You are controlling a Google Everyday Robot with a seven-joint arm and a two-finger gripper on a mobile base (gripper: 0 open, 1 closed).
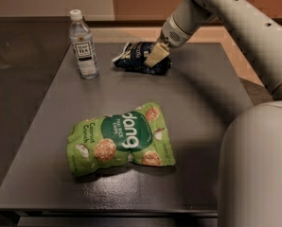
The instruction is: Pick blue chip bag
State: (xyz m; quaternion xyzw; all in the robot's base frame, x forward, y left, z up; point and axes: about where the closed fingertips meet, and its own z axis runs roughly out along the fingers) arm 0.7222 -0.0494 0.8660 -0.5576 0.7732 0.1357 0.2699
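one gripper (154, 59) at the blue chip bag (133, 56), covering part.

A green bag (122, 138) is pictured lying flat on a dark table (202, 108), a bottle (84, 46) stood upright far left.

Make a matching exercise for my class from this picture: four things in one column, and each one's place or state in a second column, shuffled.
Column one:
1. blue chip bag
2. green bag
3. water bottle
4. gripper

Column two:
A. stands upright at the far left of the table
B. lies flat near the middle of the table, closest to the camera
C. lies crumpled at the far side, right of the bottle
D. comes down from the right, at the right end of the dark bag

Pairs: 1-C, 2-B, 3-A, 4-D
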